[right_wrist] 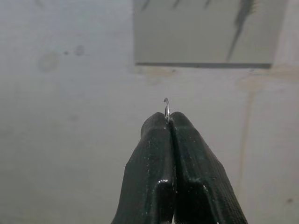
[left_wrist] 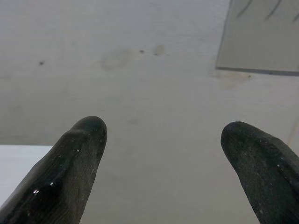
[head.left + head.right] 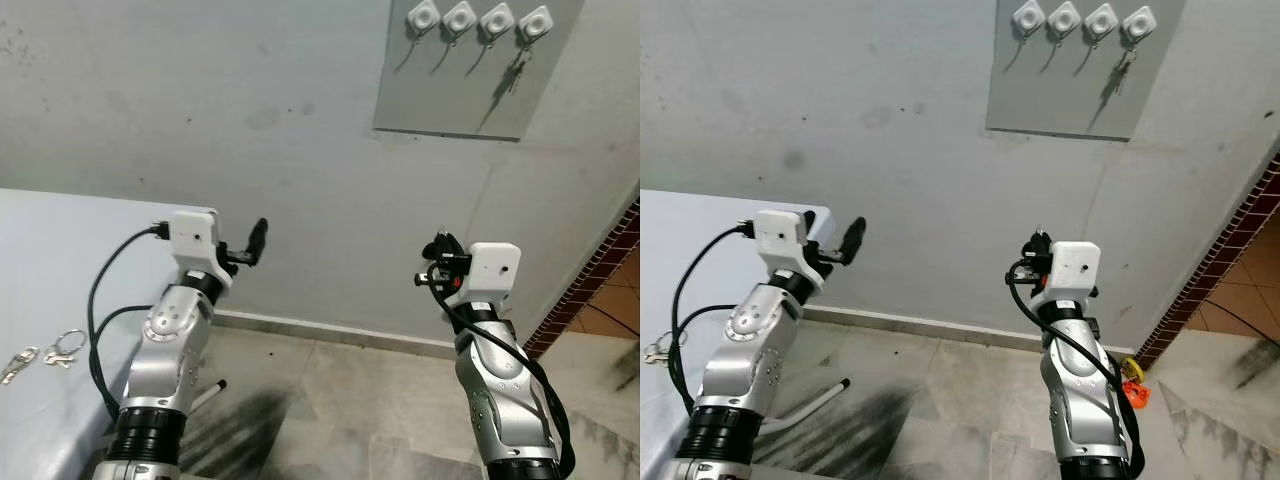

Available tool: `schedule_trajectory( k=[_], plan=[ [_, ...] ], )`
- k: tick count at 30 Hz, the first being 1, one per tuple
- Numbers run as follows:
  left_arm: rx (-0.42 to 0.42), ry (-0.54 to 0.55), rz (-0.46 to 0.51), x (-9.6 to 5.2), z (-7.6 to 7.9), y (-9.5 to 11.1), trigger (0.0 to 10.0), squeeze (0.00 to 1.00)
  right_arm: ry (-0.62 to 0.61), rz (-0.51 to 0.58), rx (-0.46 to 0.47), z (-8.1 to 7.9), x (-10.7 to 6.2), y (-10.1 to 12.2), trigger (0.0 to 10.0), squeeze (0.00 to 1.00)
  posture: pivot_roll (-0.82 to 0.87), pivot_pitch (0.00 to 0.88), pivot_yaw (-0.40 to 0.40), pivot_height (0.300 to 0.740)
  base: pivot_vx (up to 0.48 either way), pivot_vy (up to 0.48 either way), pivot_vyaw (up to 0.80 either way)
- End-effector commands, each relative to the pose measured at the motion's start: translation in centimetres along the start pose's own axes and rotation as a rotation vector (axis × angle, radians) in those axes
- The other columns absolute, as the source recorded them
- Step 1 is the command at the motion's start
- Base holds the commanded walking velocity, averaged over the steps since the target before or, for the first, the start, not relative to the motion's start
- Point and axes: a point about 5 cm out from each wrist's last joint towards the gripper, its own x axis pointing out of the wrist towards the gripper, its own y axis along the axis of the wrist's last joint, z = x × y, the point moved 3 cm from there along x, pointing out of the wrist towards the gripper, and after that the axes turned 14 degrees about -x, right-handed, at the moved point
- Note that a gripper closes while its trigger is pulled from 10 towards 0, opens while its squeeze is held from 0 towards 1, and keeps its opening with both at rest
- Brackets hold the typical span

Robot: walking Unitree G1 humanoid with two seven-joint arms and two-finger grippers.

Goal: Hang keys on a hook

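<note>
A grey board [image 3: 450, 95] high on the wall carries a row of white hooks [image 3: 459, 17]. A set of keys [image 3: 517, 66] hangs from the rightmost hook [image 3: 535, 22]. My right gripper [image 3: 441, 245] is raised below the board, well short of it, and is shut on a thin metal key ring [image 1: 166, 107] that sticks out between the fingertips [image 1: 154, 128]. My left gripper [image 3: 252, 245] is raised toward the bare wall, open and holding nothing. More keys [image 3: 20, 362] and a ring [image 3: 66, 345] lie on the table at the left.
A pale grey table [image 3: 60, 260] fills the left side, with its white leg [image 3: 825, 395] on the tiled floor. A brown tiled wall edge [image 3: 600, 270] runs down the right. A small orange object [image 3: 1133, 393] lies on the floor beside my right arm.
</note>
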Motion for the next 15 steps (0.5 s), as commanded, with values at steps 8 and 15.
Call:
schedule_trajectory(
  k=[8, 15],
  plan=[
    [-0.011, -0.019, -0.005, 0.26, 0.63, -0.15, 10.0, 0.00, -0.008, 0.019, -0.007, 0.45, 0.18, 0.60, 10.0, 0.00, -0.08, 0.000, 0.013, 0.740, 0.000, -0.445, 0.00],
    [-0.069, 0.003, -0.005, 0.25, 0.73, -0.32, 10.0, 0.00, -0.003, 0.016, -0.009, 0.53, 0.14, 0.59, 10.0, 0.00, -0.08, 0.000, 0.009, 0.740, 0.000, 0.000, 0.00]
  ],
)
